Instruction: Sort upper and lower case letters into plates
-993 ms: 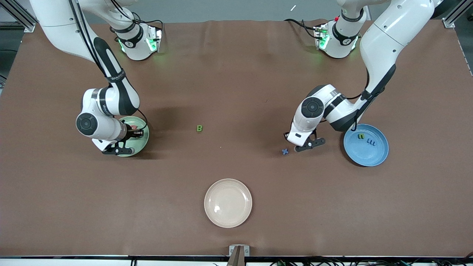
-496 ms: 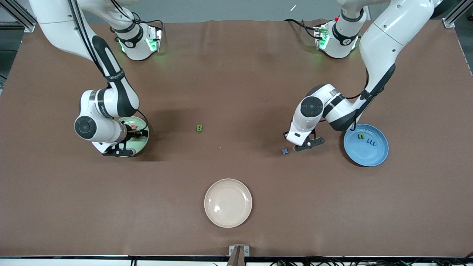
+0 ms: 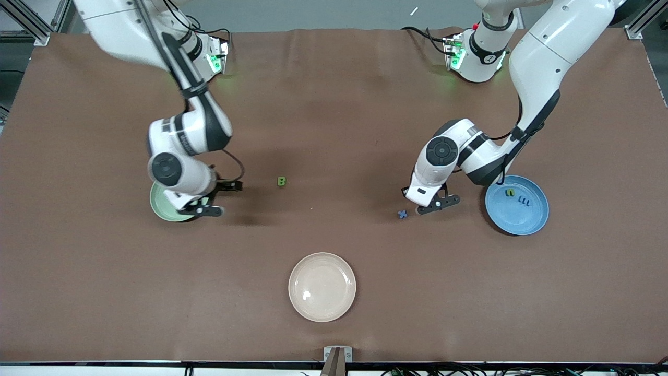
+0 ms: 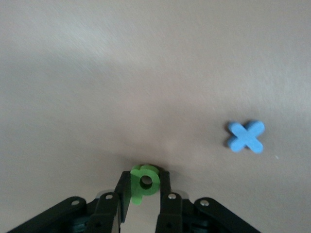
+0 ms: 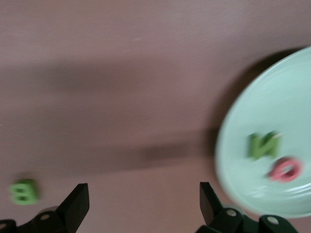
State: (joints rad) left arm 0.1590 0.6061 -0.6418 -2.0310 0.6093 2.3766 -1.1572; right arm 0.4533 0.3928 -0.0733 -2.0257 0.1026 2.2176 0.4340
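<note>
Left gripper [image 4: 144,194] pinches the green p [image 4: 144,182] at table level, just beside the blue x [image 3: 402,214]. Lift straight, then carry it to the blue plate [image 3: 537,219], right of frame. Right gripper [image 5: 141,201] hangs wide open between pale green plate [image 5: 243,145] and B [image 3: 282,181].

Wide bare table [image 3: 334,104] fills the frame's middle; only the green B [image 3: 282,181] at centre, the small blue x right of it and the cream plate [image 3: 322,286] at lower centre interrupt it.

Cream-white plate [image 3: 322,286] on the brown table cover [image 3: 334,104], near the front camera's edge
</note>
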